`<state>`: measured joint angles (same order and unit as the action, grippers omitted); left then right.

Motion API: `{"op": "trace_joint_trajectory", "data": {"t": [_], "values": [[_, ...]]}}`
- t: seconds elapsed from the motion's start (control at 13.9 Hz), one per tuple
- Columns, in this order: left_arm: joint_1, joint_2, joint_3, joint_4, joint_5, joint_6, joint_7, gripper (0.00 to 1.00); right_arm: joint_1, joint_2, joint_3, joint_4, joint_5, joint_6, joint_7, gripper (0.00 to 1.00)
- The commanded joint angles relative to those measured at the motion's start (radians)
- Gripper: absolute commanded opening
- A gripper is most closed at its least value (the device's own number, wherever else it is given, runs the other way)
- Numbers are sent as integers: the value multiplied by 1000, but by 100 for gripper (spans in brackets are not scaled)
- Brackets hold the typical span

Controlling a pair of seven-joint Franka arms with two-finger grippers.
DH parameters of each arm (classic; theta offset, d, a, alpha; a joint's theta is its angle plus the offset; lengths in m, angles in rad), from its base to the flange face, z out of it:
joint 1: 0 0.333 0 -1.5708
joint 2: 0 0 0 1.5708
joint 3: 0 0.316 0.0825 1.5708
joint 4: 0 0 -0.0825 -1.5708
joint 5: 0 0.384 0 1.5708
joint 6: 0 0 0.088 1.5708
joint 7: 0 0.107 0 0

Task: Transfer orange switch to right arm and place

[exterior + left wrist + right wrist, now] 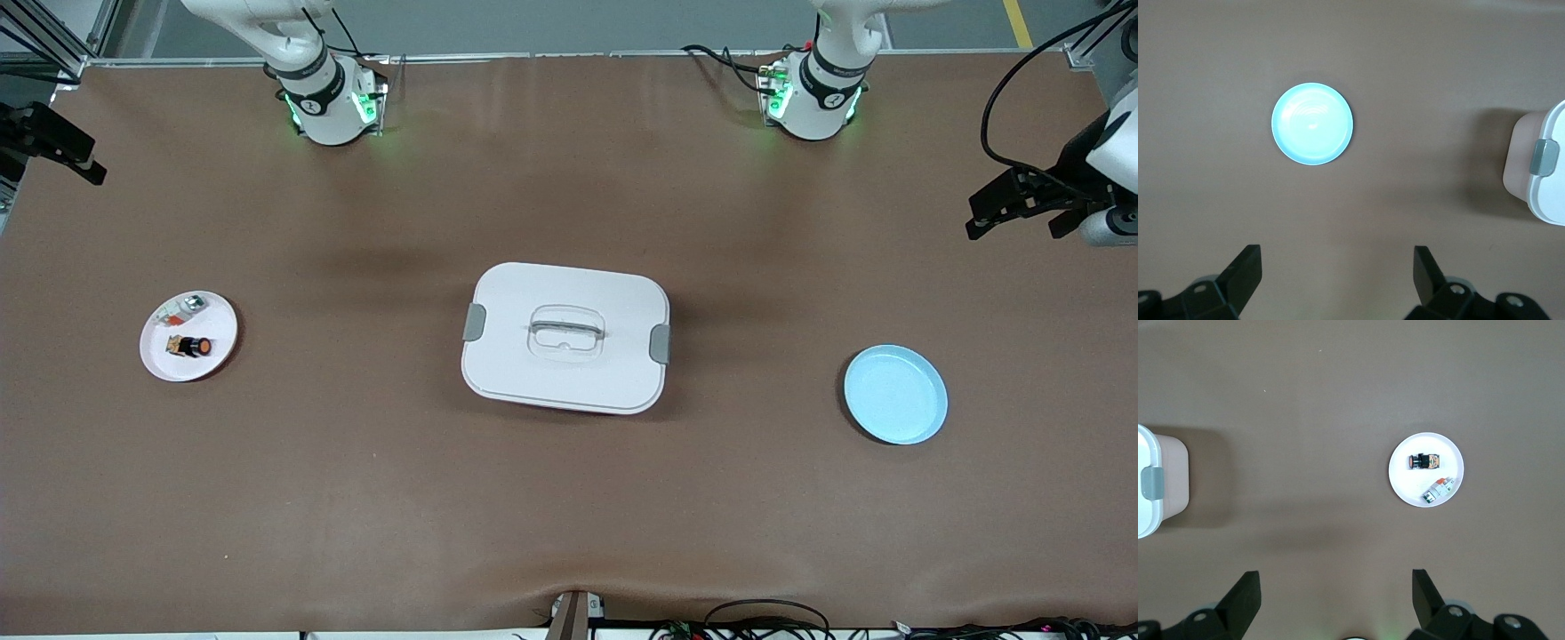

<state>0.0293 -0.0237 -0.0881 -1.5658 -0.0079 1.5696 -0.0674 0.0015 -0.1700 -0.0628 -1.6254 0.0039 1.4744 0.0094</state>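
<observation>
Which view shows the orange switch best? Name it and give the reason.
The front view: the orange switch lies on its side on the white plate, its orange cap plainly visible. The right wrist view shows it darker, beside the white-and-grey part. The left wrist view misses it, showing only the blue plate and one end of the white lidded box.

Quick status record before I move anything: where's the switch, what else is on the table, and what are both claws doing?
orange switch: lying on the white plate, toward the right arm's end of the table
also on that plate: small white-and-grey part, farther from the front camera than the switch
centre of table: white lidded box, lid on
blue plate: toward the left arm's end, nothing in it
left claw: open, holding nothing, high over the table, waiting
right claw: open, holding nothing, high over the table, waiting
handover: not yet begun
</observation>
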Motion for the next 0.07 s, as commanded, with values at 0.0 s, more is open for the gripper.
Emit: {"op": "trace_joint_trajectory", "data": {"t": [0.0], "values": [[1,-8,-1,9,23,-16,8,100,2,-25,0,-24,10,9,38,100]]}}
